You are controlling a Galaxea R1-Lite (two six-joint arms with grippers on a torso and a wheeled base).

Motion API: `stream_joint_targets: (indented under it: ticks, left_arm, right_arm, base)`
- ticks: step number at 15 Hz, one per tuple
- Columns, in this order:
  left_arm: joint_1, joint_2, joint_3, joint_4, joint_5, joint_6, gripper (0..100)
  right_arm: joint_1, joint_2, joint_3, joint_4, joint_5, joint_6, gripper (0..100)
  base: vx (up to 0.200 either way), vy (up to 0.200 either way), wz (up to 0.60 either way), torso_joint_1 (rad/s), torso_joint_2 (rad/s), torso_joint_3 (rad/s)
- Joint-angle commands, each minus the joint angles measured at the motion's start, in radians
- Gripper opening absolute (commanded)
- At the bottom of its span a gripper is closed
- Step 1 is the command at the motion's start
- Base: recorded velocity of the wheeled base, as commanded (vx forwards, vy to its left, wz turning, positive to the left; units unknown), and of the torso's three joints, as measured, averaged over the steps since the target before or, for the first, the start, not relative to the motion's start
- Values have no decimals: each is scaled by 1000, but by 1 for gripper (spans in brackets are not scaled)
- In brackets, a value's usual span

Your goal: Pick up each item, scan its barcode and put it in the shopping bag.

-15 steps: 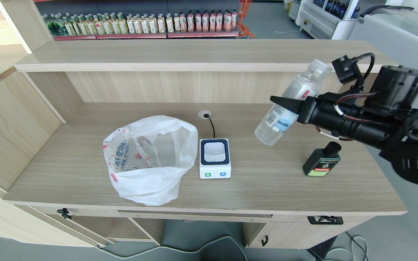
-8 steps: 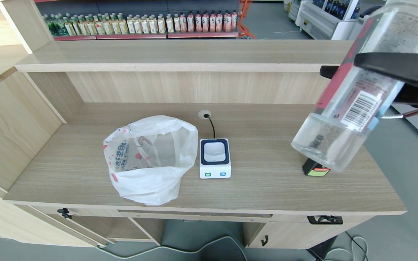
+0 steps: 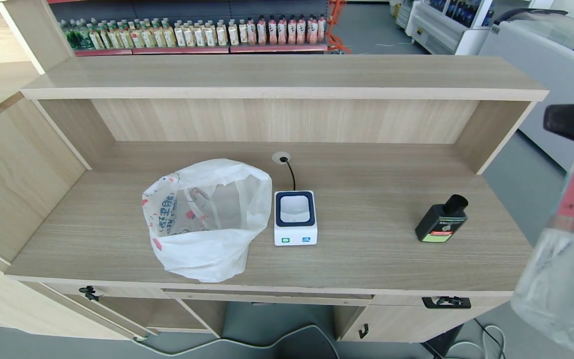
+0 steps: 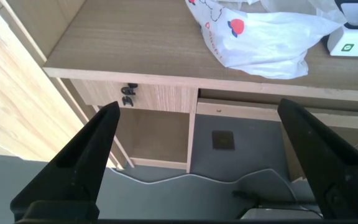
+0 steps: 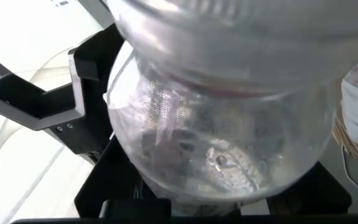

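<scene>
Right gripper [image 5: 210, 143] clamping clear bottle [image 3: 561, 289] aloft toward right end of counter [image 3: 366, 264], scan pending; dark bottle [image 3: 441, 222] sitting near right edge; shopping bag [image 3: 202, 219] looking empty; left gripper [image 4: 197, 162] gaping, holding nothing

This is a shop, at its checkout. A pale wood-grain tabletop [image 3: 366, 259] carries a white square barcode scanner [image 3: 295, 218] with a dark window and a thin white printed plastic shopping bag [image 3: 202, 219]. Behind runs a long red-edged shelf of bottled drinks [image 3: 197, 34], with white glass-topped chest freezers [image 3: 446, 25] farther right.
</scene>
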State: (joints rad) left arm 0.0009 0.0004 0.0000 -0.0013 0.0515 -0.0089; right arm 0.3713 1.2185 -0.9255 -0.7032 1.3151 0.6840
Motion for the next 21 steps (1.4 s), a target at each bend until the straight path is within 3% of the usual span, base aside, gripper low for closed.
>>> stream_joint_targets:
  ticks: [1,21]
  left_arm:
    - [1,0,0,0,1,0,100]
    - [1,0,0,0,1,0,100]
  right_arm:
    - [3,-36,27,4,1,0,0]
    - [11,-91,80,68,0,19,0]
  base:
    - [0,0,0,0,0,0]
    - [0,0,0,0,0,0]
